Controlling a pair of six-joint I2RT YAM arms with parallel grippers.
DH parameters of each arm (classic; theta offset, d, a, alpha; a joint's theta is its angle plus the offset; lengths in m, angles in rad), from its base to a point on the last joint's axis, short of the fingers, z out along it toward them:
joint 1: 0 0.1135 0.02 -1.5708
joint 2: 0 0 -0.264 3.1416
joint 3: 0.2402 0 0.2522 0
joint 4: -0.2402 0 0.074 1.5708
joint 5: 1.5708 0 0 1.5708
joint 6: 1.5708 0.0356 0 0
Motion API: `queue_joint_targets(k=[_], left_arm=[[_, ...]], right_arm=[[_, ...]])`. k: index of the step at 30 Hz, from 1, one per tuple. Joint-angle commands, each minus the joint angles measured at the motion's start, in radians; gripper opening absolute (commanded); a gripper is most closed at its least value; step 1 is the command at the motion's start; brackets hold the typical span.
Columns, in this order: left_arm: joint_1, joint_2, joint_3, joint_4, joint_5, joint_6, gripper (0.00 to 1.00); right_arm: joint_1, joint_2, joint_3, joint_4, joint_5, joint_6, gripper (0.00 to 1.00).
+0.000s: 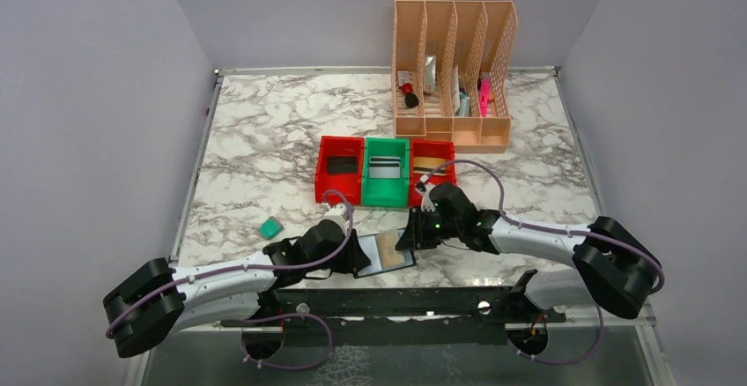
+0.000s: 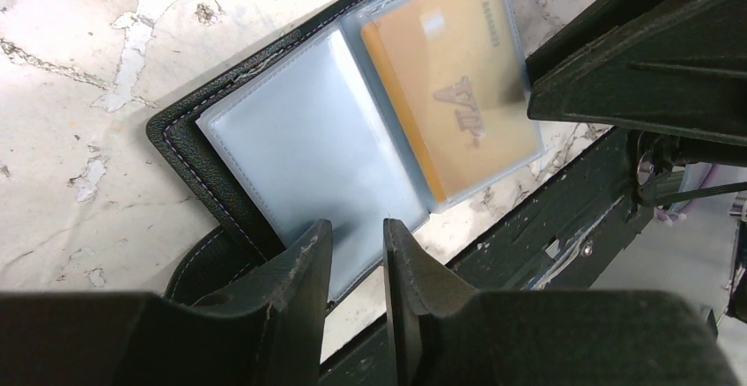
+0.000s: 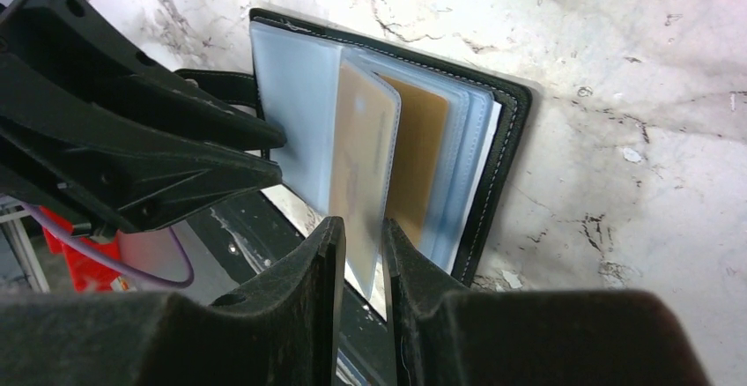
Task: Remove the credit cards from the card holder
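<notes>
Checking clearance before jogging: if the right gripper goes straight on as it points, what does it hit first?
Likely the upright clear sleeve with the gold card, standing between the right gripper's fingers; beyond it, the card holder's other pages. Depth unclear.

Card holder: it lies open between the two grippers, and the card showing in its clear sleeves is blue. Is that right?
Not quite. The card in the sleeves is gold-orange, not blue, as the left wrist view shows plainly. The rest stands: the card holder lies open between the left gripper and the right gripper.
</notes>
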Motion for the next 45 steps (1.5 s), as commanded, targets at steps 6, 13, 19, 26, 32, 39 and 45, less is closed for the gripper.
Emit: queue_joint_targets(k=[6,13,19,26,32,39,45], left_arm=[[-0.004,0.000,-0.029,-0.036,-0.019,0.004,0.31],[-0.004,-0.044,-0.030,-0.039,-0.020,0.004,0.30],[-0.005,-0.104,-0.013,-0.104,-0.053,0.003,0.29],[-0.005,-0.262,0.022,-0.282,-0.164,-0.025,0.29],[-0.004,-0.407,0.052,-0.423,-0.242,-0.058,0.33],[-0.006,-0.461,0.072,-0.450,-0.251,-0.055,0.38],[-0.005,-0.420,0.106,-0.451,-0.236,-0.035,0.42]], right_arm=[[0.034,-0.030,0.044,-0.005,-0.060,0.000,0.27],[0.079,-0.020,0.060,0.060,-0.089,0.018,0.27],[0.111,0.039,0.093,0.086,-0.091,0.018,0.29],[0.141,0.111,0.128,0.122,-0.109,0.021,0.31],[0.151,0.158,0.147,0.129,-0.133,0.002,0.34],[0.157,0.160,0.139,0.160,-0.180,-0.020,0.40],[0.161,0.132,0.142,0.189,-0.195,-0.020,0.44]])
